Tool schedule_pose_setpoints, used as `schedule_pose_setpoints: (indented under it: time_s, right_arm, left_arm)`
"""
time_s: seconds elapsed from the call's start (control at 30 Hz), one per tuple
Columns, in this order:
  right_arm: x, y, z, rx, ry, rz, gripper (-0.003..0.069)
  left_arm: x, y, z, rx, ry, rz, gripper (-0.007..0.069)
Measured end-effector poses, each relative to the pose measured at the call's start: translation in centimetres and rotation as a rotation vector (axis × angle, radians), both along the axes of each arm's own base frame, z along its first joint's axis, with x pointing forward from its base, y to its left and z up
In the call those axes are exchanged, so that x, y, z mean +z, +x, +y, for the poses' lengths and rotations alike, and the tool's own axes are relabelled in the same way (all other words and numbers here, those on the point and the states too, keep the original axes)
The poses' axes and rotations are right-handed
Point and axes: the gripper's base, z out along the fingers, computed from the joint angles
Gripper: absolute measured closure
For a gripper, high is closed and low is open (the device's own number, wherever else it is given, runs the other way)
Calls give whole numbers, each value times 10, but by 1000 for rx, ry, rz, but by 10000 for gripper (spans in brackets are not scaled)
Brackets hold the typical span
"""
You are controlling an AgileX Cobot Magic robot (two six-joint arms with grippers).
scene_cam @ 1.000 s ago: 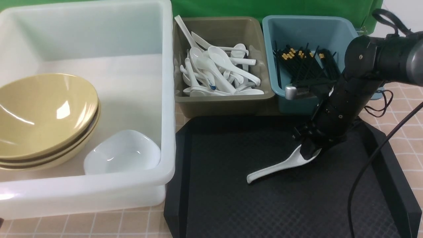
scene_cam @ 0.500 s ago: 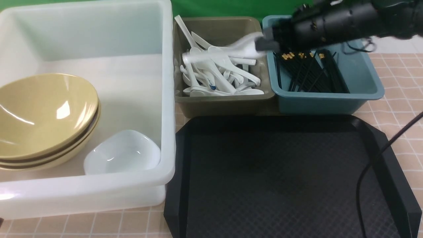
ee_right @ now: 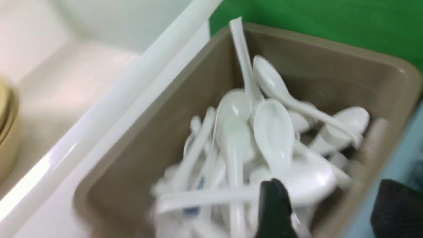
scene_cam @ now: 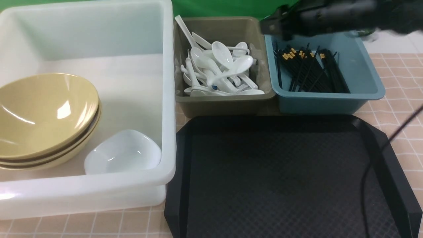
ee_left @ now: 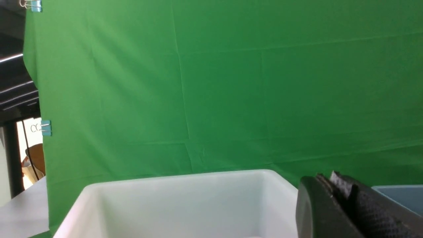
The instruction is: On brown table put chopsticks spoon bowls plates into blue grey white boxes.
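The grey box (scene_cam: 224, 99) holds several white spoons; one spoon (scene_cam: 231, 70) lies on top of the pile. In the right wrist view the pile (ee_right: 261, 138) is below my right gripper (ee_right: 333, 205), whose fingers are wide apart and empty. In the front view my right gripper (scene_cam: 274, 26) hovers blurred above the gap between the grey box and the blue box (scene_cam: 330, 99), which holds black chopsticks (scene_cam: 307, 71). The white box (scene_cam: 99, 188) holds stacked tan bowls (scene_cam: 43, 119) and a small white dish (scene_cam: 122, 152). My left gripper (ee_left: 333, 185) is shut and empty, raised near the white box (ee_left: 185, 198).
A black tray (scene_cam: 281, 178) lies on the tiled brown table (scene_cam: 403, 99) in front of the grey and blue boxes. A black cable (scene_cam: 373, 165) crosses the tray's right side. A green backdrop (ee_left: 231, 82) stands behind the boxes.
My right gripper lifted the white spoon off the black tray, carried it up and left over the grey box, and let it go onto the spoon pile. The jaws are now open.
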Motion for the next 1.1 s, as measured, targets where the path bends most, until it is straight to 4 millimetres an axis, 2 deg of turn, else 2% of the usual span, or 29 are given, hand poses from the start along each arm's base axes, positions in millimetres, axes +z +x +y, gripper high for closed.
schedule_pose_setpoints:
  time_s: [0.1, 0.17, 0.2, 0.23, 0.27, 0.3, 0.33, 0.37, 0.43, 0.47, 0.5, 0.53, 0.6, 0.63, 0.67, 0.7, 0.77, 0.8, 0.83, 0.87, 0.93, 1.03, 1.1]
  right_arm:
    - [51, -47, -40, -41, -184, -19, 515]
    - [84, -87, -59, -119, -240, -89, 592]
    - [87, -91, -61, -135, -237, -96, 602]
    - [94, -108, -68, -174, -253, -128, 615]
    - [111, -143, -75, -228, -245, -225, 620]
    - [115, -169, -79, -264, -232, -310, 620]
    - [115, -174, -80, -265, -233, -311, 620]
    - [111, -203, -84, -299, -218, -396, 620]
    - [96, -238, -89, -334, -224, -513, 620]
    - [76, -262, -92, -352, -243, -576, 620]
    - [74, -264, -93, -359, -250, -601, 620]
    - [41, -289, -97, -380, -291, -674, 620]
    - [8, -307, -101, -407, -324, -744, 620]
    - [5, -309, -101, -408, -326, -749, 620]
    - [-26, -324, -103, -427, -334, -789, 620]
    - [-29, -325, -103, -427, -334, -792, 620]
    - [-68, -341, -105, -434, -328, -807, 620]
    - [-81, -345, -105, -437, -301, -796, 620]
    - [-84, -346, -105, -436, -301, -795, 620]
    - [-101, -351, -105, -446, -238, -767, 620]
    - [-101, -352, -105, -469, -190, -782, 617]
    - [-87, -354, -108, -521, -133, -871, 613]
    - [-85, -354, -108, -525, -128, -875, 612]
  left_arm:
    - [0, 0, 0, 1, -1, -3, 623]
    - [0, 0, 0, 1, -1, -4, 623]
    - [0, 0, 0, 1, -1, -4, 623]
    - [0, 0, 0, 1, -1, -4, 623]
    - [0, 0, 0, 1, -1, -4, 623]
    - [0, 0, 0, 1, -1, -4, 623]
    - [0, 0, 0, 1, -1, -4, 623]
    - [0, 0, 0, 1, -2, -4, 623]
    - [0, 0, 0, 0, -3, -4, 623]
    - [0, 0, 0, 0, -3, -4, 623]
    - [0, 0, 0, 0, -3, -4, 623]
    - [0, 0, 0, 0, -3, -4, 623]
    - [0, 0, 0, 0, -3, -4, 623]
    - [0, 0, 0, 0, -3, -4, 623]
    - [0, 0, 0, 0, -3, -4, 623]
    - [0, 0, 0, 0, -3, -4, 623]
    - [0, 0, 0, 0, -3, -4, 623]
    - [0, 0, 0, 0, -3, -4, 623]
    - [0, 0, 0, 0, -3, -4, 623]
    - [0, 0, 0, 0, -3, -4, 623]
    - [1, 0, 0, 1, -4, -8, 623]
    - [0, 0, 0, 1, -5, -6, 623]
    - [0, 0, 0, 1, -5, -7, 623]
